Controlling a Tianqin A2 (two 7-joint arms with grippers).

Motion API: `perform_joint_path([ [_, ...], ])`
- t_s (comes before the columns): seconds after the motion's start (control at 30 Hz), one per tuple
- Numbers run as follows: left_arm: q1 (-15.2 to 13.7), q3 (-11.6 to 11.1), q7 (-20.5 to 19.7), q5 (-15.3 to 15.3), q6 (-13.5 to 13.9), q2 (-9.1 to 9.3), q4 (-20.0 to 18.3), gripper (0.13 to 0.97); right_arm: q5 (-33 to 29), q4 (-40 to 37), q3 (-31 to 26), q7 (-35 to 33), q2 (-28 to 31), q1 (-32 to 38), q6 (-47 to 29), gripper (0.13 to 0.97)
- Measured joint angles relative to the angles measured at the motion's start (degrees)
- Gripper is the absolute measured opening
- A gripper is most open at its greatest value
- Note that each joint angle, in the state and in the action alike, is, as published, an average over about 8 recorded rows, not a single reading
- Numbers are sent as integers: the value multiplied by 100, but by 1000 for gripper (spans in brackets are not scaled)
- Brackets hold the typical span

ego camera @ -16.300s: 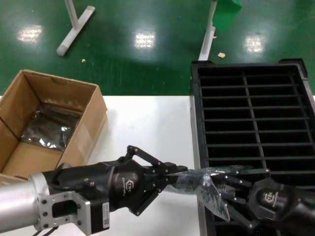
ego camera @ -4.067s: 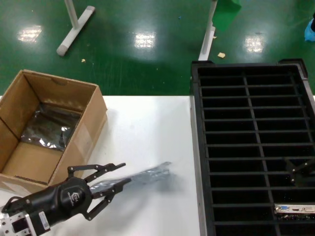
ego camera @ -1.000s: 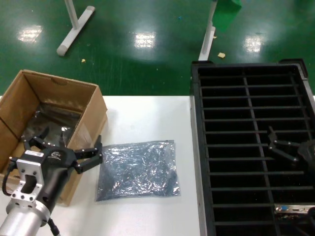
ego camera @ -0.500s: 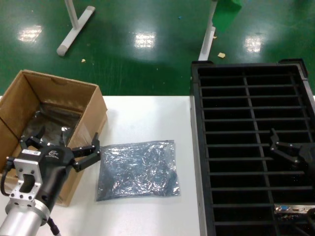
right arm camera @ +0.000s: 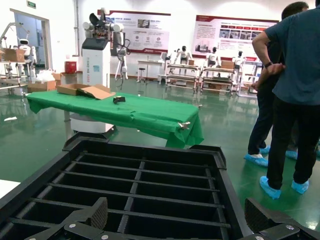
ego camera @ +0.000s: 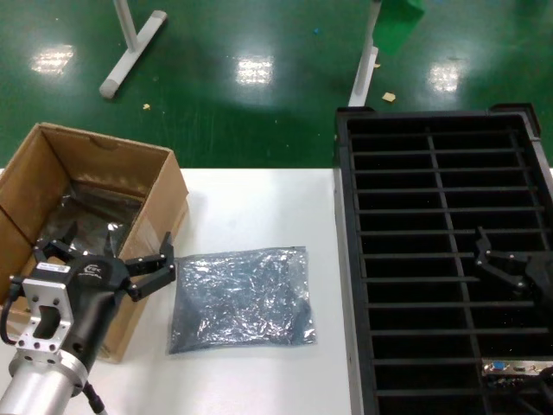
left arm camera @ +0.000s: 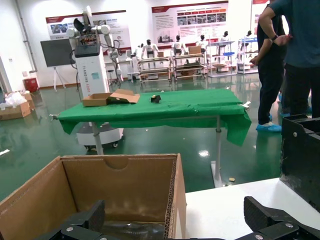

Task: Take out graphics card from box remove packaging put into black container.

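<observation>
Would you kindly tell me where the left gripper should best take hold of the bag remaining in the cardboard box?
Probably from straight above: the box opens upward and its walls block the sides. Pinch a raised crinkle of the bag lying on the floor; the left gripper hovers there, jaws open.

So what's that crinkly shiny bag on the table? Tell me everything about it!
The anti-static bag is a crinkly, see-through grey-silver plastic rectangle. It lies flat on the white table, between the cardboard box and the black crate. It looks flattened, and nothing grips it. The left pincer, open, hangs above the box, one fingertip close to the bag's near-box edge; whether they touch is unclear.
</observation>
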Motion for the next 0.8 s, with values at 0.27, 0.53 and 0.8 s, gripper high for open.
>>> perform_joint_path([
  [0.27, 3, 4, -31, 15, -34, 6, -12, 966, 35, -16, -9, -17, -4, -1, 29, 966],
  [0.53, 6, 9, -63, 30, -69, 13, -24, 966, 70, -31, -17, -35, -9, -1, 57, 966],
  [0.8, 9, 13, -94, 44, -103, 19, -35, 966, 105, -46, -25, -52, -13, -1, 86, 966],
])
